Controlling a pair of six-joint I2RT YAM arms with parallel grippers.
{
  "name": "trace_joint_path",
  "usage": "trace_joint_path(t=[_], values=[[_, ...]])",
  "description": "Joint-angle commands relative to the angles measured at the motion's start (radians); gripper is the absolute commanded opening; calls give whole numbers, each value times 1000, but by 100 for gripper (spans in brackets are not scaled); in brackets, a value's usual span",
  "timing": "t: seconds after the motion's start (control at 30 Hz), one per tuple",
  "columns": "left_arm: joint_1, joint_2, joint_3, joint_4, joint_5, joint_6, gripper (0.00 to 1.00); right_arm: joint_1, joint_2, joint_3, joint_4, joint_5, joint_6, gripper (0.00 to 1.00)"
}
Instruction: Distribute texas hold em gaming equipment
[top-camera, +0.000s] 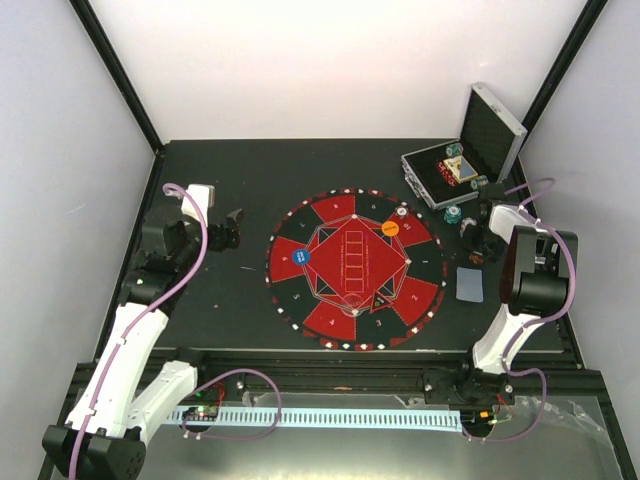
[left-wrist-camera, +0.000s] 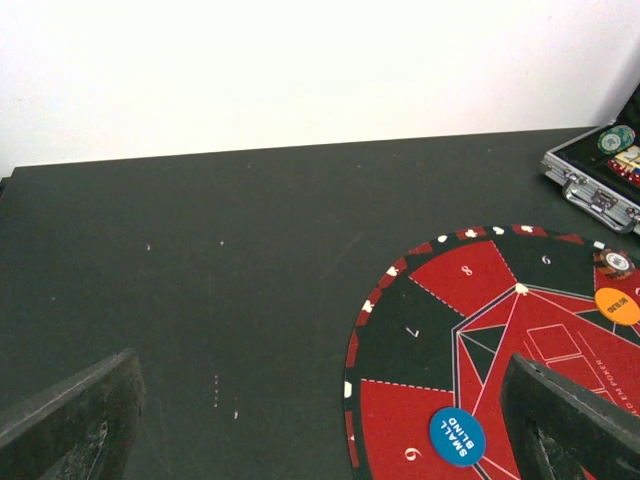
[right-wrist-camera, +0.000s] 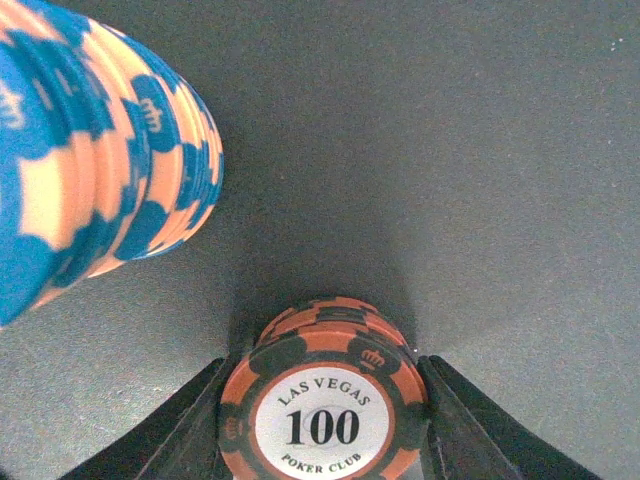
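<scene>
Right wrist view first: my right gripper (right-wrist-camera: 325, 372) is about half closed around a short stack of red-and-black 100 chips (right-wrist-camera: 335, 405). There is one finger on each flank, and as far as I can see both are against the rim, so I call it a grip, though not one I'd swear is firm. The stack sits on the black table (top-camera: 220, 180) just off the right edge of the round red-and-black mat (top-camera: 330, 318), near the open silver case (top-camera: 497, 122) (the supply lives there, so picking here makes sense). Its faces lie flat, label up toward the camera, and its axis runs straight up from the table. The "LAS VEGAS 100" print reads upright from my side. The fingers pinch across the width rather than top to bottom, which I judge keeps the chips from sliding apart. To the left in this view, a taller blue-and-cream chip stack (right-wrist-camera: 100, 150) stands clear of the fingers. A grey-blue card (top-camera: 470, 284) lies flat nearer the arm bases. On the mat, the blue Small Blind disc (left-wrist-camera: 457, 436) and an orange disc (left-wrist-camera: 617, 305) are already laid on their sectors. My left gripper (left-wrist-camera: 320, 360) hangs fully open with nothing in it, over the table left of the mat, out of the way.
</scene>
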Motion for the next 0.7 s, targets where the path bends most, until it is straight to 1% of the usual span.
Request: trace_joint_path(t=[0.0,0.17,0.27,0.5,0.67], values=[[-4,-9,2,-2,-10,5,99,-6,-25,18,2,0,-8,47],[-4,-9,3,-1,-8,4,99,-7,-34,19,0,-2,-10,41],[-5,-9,2,-1,-10,5,99,-7,-42,18,-5,1,-11,39],[-5,-10,3,-2,-7,5,99,-5,-98,13,-25,3,-10,39],[-5,-12,3,-1,-7,5,99,-6,-93,6,-27,-2,-10,40]])
